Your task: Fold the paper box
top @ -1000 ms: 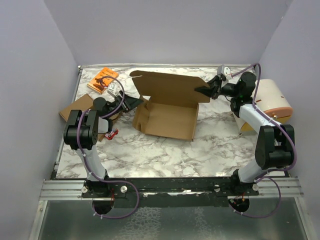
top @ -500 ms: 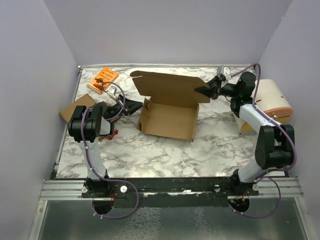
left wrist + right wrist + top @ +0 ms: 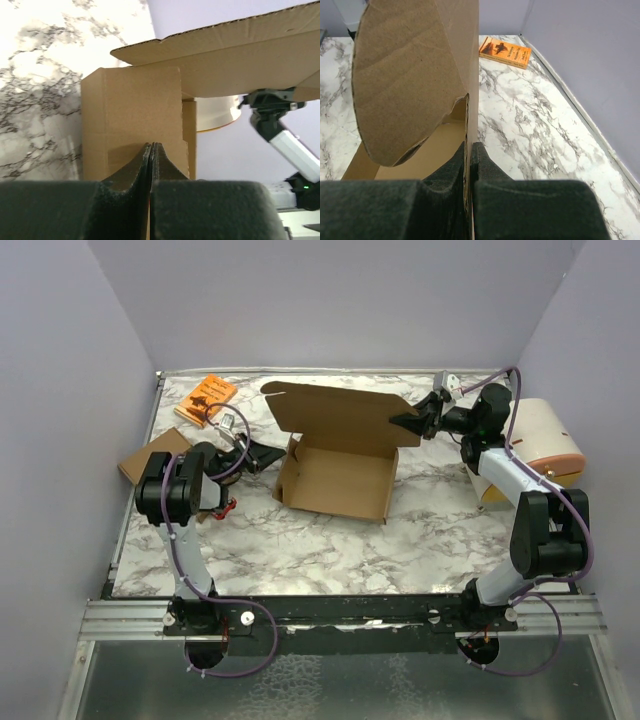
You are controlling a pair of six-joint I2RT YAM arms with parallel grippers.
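Observation:
The paper box (image 3: 335,480) lies at the table's middle, a brown cardboard tray with its lid (image 3: 340,415) raised at the back. My right gripper (image 3: 408,423) is shut on the lid's right edge; in the right wrist view the cardboard sheet (image 3: 410,75) runs between the jaws of the right gripper (image 3: 471,145). My left gripper (image 3: 280,453) is shut, its tips against the outside of the box's left side wall (image 3: 130,110). In the left wrist view, nothing shows between the jaws of the left gripper (image 3: 151,145).
A small orange book (image 3: 206,398) lies at the back left, also seen in the right wrist view (image 3: 505,51). A loose brown cardboard piece (image 3: 150,455) sits at the left edge under the left arm. A beige object (image 3: 545,440) stands at the right edge.
My left gripper has shut beside the box's left wall, which now stands more upright. The right gripper has kept its hold on the lid.

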